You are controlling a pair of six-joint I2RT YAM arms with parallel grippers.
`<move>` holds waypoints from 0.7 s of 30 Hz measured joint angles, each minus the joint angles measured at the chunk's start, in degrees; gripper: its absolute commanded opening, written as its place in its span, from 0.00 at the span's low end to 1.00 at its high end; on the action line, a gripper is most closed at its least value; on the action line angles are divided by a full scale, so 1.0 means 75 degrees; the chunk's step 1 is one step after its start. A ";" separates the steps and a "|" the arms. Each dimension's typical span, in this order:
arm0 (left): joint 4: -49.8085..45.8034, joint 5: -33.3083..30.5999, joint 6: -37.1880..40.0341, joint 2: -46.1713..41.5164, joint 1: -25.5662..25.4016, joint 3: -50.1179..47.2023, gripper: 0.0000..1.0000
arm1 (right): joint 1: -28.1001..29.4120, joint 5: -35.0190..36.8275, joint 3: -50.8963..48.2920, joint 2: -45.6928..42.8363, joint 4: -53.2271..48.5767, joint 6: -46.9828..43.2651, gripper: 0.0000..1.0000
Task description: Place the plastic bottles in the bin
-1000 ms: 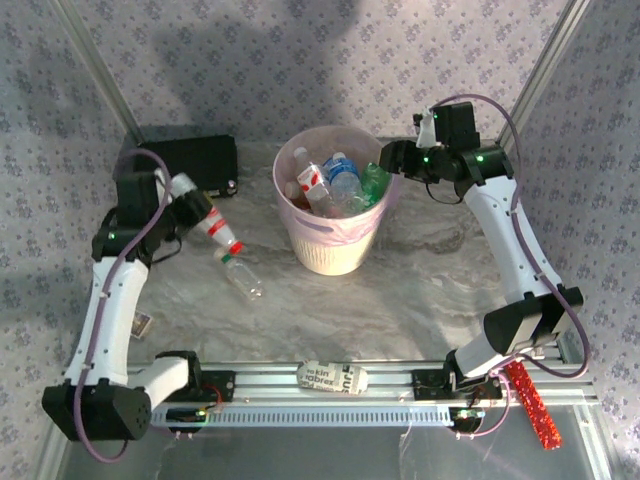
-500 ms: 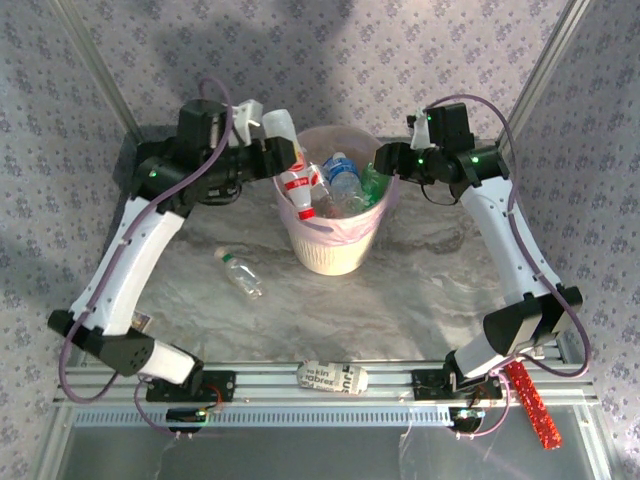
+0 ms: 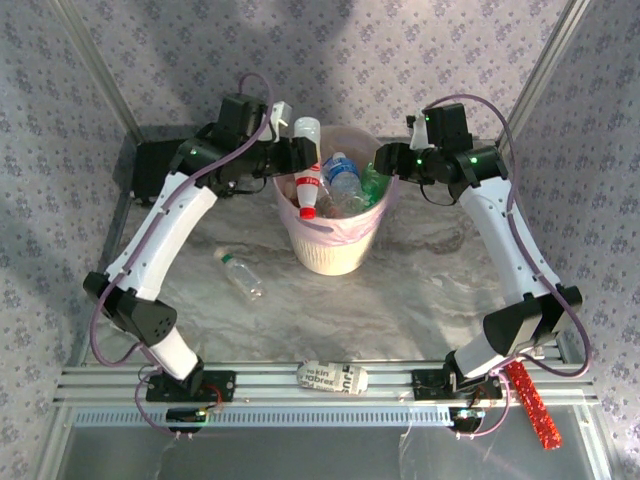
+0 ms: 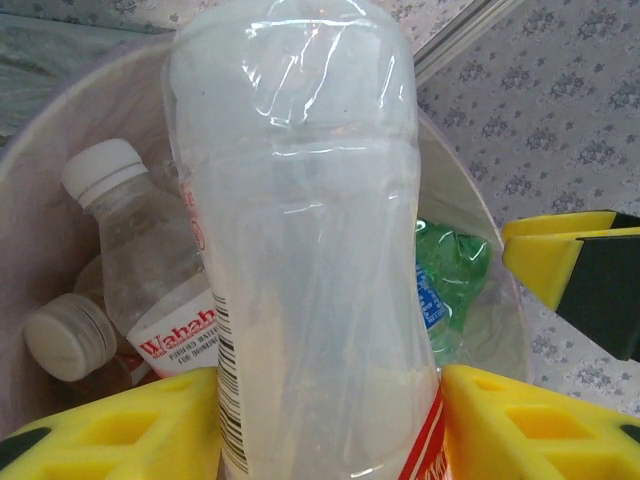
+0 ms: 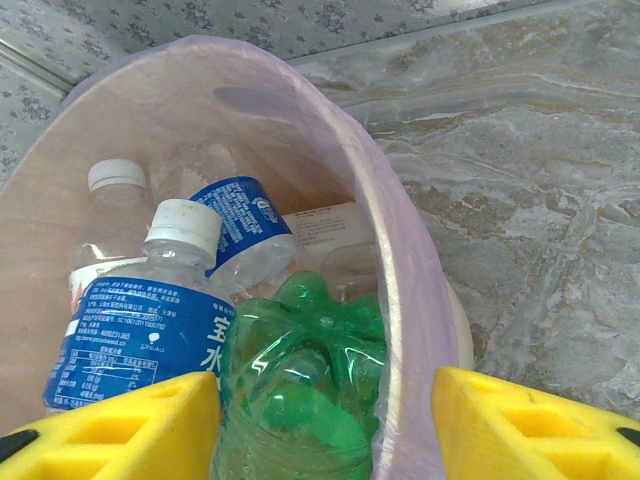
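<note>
Left wrist view gives the main fact: the left pincer [image 4: 330,410] is closed partway on a clear bottle [image 4: 300,220] with a red and white label, holding its body from both sides, and the bin [image 4: 35,220] opens directly below and in front of this pincer. The long axis of the bottle runs away from the pincer. Seen from above, almost all of its length lies over the left part of the opening, so I judge that a simple release would let it fall among the bottles already inside. On the opposite side the right pincer [image 5: 325,420] sits over the right rim. Its jaws stand apart, with a green bottle [image 5: 300,370] and the bin wall both between them; whether it really presses the green bottle I cannot tell. One small bottle [image 3: 238,273] lies on the counter [image 3: 430,290], toward the arm bases from the left pincer and apart from the bin. The left arm is the nearer one to it.
</note>
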 measured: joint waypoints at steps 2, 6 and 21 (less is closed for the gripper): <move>0.0003 -0.0026 -0.0003 0.0096 0.0000 0.0134 0.59 | 0.0000 0.0026 0.0000 0.0000 -0.0017 -0.0006 0.60; 0.0015 -0.0055 -0.0006 0.0280 -0.0003 0.0326 0.68 | 0.0015 0.0032 0.0000 0.0000 -0.0035 -0.0006 0.60; -0.0227 -0.0428 0.0396 0.0417 0.0012 0.0565 0.74 | 0.0140 0.0114 0.0172 0.0000 -0.0108 -0.0026 0.60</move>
